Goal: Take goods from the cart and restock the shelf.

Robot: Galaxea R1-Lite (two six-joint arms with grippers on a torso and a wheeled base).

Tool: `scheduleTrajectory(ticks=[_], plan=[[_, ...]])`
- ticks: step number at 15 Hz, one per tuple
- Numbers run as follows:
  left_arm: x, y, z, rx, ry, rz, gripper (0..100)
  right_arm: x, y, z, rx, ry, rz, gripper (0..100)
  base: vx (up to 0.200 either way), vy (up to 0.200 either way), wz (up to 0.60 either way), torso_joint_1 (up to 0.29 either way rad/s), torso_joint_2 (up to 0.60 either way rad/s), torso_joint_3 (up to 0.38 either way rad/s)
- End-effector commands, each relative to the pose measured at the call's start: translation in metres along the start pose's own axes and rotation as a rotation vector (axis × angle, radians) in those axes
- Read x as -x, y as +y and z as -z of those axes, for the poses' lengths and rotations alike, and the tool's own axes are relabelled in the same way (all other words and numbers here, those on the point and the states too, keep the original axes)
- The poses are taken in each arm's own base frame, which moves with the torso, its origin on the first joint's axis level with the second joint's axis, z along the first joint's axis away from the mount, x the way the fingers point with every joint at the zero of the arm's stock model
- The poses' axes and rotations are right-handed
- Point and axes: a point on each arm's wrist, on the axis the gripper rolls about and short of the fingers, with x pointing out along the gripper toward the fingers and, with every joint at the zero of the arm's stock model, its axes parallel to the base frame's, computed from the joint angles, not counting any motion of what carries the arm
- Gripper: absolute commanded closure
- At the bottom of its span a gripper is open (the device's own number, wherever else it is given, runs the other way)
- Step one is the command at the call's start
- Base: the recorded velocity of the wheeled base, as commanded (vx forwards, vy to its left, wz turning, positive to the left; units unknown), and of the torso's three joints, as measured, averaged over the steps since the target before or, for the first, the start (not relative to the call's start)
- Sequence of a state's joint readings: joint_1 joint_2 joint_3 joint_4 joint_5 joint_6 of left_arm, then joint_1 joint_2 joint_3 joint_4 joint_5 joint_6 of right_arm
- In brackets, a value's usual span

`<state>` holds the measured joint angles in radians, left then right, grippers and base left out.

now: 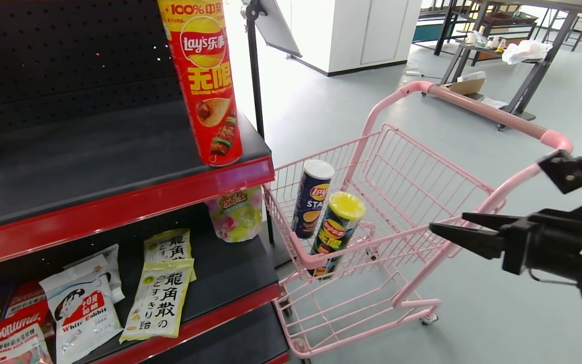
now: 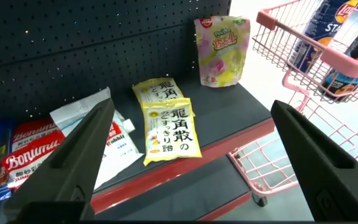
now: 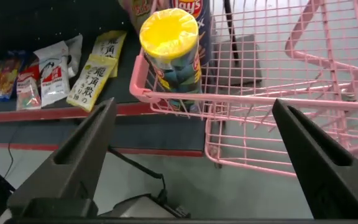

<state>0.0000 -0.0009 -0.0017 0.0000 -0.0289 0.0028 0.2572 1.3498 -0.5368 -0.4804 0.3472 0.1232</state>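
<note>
- Yellow-lid can (image 1: 338, 232) stands in cart (image 1: 478, 108), corner nearest shelf (image 1: 94, 151), just beside blue can (image 1: 311, 199).
- Long axis approx. vertical, lid up.
- R pincer (image 1: 447, 223): fingers wide apart, empty, outside cart; can lies ahead, shelf-ward. R arm nearer.
- L pincer (image 2: 191, 104): apart, empty, by the lower shelf.

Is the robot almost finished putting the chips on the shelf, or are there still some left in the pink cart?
One red can already stands on the upper shelf. Nothing is in hand: the left gripper and right gripper are open and empty. Two remain in the pink cart: the blue can and the yellow-lidded can. So more is left than done.
</note>
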Motion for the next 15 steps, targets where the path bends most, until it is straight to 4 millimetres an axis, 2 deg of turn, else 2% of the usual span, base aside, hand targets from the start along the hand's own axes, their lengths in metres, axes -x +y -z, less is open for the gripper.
scheduleTrajectory(ticks=[1,4,7,13,15], plan=[[0.0,0.0,0.0,0.0,0.001,0.0,0,-0.062,-0.011,0.021,-0.02,0.117,-0.056,0,0.0,0.0,0.0,0.0,0.0,0.0],[0.0,0.0,0.0,0.0,0.001,0.0,0,-0.094,-0.006,0.024,0.0,0.117,-0.102,0,0.0,0.0,0.0,0.0,0.0,0.0],[0.0,0.0,0.0,0.0,0.001,0.0,0,-0.113,0.0,0.026,0.012,0.137,-0.135,0,0.0,0.0,0.0,0.0,0.0,0.0],[0.0,0.0,0.0,0.0,0.001,0.0,0,-0.139,-0.006,0.034,0.026,0.136,-0.14,0,0.0,0.0,0.0,0.0,0.0,0.0],[0.0,0.0,0.0,0.0,0.001,0.0,0,-0.155,-0.01,0.034,0.039,0.133,-0.142,0,0.0,0.0,0.0,0.0,0.0,0.0]])
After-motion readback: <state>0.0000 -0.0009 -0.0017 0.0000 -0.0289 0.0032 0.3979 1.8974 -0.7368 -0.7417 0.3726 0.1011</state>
